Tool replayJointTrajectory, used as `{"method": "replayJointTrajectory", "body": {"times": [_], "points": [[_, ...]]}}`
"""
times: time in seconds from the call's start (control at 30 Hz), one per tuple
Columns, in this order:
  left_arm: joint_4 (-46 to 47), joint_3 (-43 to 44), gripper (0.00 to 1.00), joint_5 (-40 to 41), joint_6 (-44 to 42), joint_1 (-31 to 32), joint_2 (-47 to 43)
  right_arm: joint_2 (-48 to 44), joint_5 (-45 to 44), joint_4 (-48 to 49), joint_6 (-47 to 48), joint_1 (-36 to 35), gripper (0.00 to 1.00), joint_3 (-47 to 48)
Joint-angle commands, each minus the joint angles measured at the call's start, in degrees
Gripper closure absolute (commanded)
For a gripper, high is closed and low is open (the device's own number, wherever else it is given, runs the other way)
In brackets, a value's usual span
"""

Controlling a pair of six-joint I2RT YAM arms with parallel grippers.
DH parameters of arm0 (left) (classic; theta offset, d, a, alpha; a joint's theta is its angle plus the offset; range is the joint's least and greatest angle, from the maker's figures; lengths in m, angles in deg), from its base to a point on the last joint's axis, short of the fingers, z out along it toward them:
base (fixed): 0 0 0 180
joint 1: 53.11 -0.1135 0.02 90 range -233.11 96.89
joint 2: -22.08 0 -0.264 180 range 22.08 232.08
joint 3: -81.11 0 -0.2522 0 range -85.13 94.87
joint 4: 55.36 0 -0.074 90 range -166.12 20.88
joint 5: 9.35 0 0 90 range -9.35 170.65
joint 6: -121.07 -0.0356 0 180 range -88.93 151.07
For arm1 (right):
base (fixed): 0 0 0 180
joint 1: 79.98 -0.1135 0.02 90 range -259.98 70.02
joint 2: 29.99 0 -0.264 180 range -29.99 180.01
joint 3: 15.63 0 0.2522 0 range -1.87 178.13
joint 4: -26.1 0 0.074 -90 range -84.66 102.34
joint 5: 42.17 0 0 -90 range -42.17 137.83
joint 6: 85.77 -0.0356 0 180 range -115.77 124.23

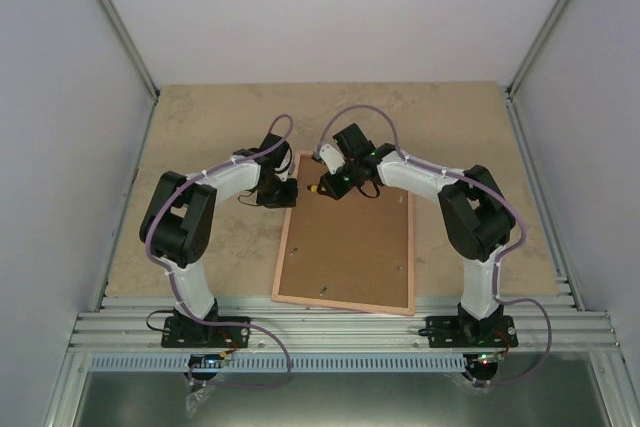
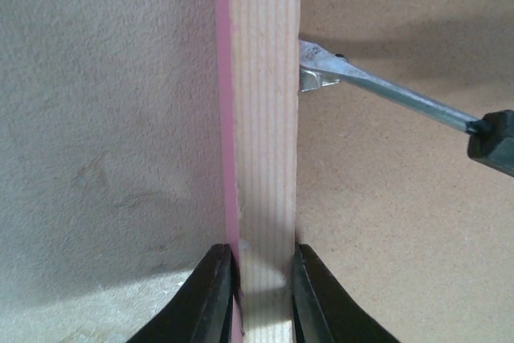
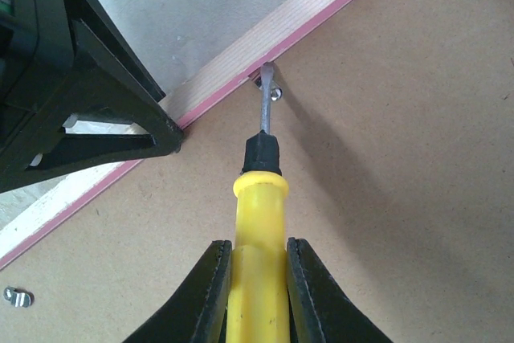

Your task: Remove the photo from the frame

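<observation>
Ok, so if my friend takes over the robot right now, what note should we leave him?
Left gripper: shut on the left rail of the frame.
Right gripper: shut on the screwdriver, its tip at a metal clip beside that rail.
The frame lies back up on the table, backing board in place; the photo is hidden.
Done: nothing is out yet.
Left to do: turn the clips aside, lift the board, take out the photo.

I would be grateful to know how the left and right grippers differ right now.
The left gripper pinches the wooden rail of the frame; the right gripper grips a yellow-handled screwdriver. The left sits at the frame's edge; the right is over the brown backing board, the blade tip at a metal tab. Both are shut on something.
</observation>
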Motion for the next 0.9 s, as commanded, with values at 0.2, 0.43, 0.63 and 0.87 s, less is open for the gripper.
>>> {"method": "replayJointTrajectory", "body": {"times": [0.2,0.43,0.63,0.87], "points": [[1.21,-1.03,0.88,-0.05,-0.66,0.29,0.53,1.79,8.03,-12.67,6.06,-2.76,1.0,0.59],[1.26,-1.05,0.88,0.27,-0.61,0.29,0.57,2.43,9.47,-14.82,7.49,-3.16,0.99,1.67],[1.3,-1.15,0.88,0.62,-0.65,0.29,0.5,2.06,5.36,-16.05,7.42,-3.21,1.0,1.24],[1.28,-1.2,0.88,0.72,-0.61,0.2,0.45,-1.08,-3.21,-13.64,3.11,-2.73,1.0,-1.04]]}}
